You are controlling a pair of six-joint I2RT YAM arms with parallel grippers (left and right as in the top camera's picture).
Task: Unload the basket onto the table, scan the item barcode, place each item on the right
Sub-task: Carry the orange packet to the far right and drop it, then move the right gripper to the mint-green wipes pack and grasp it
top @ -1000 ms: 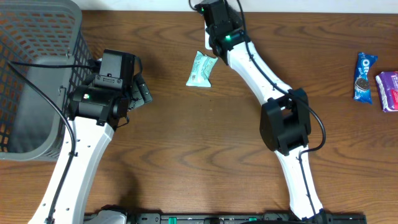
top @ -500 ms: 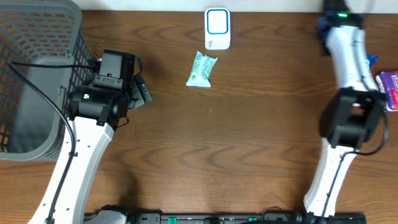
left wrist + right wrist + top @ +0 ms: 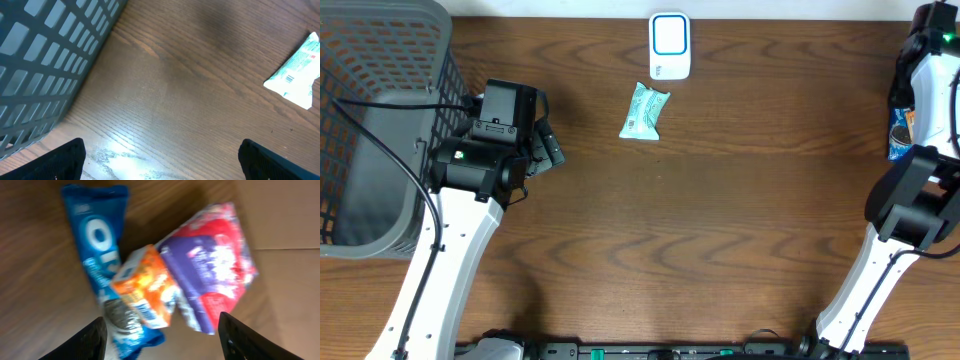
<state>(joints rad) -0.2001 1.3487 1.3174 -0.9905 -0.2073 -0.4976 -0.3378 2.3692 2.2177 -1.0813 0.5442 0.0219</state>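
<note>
Item: green packet lay flat on the desk, just beside the scanner, probably staged for scanning.
Left gripper: wide open, empty, hovering near the basket.
Right gripper: jaws apart, gripping nothing, over the orange packet on the snack pile.

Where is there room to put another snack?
Bare wood stretches from the green packet to the right arm, and in front between it and the left arm. Crowded: the far right, where Oreo pack, orange packet and purple packet bunch together.
</note>
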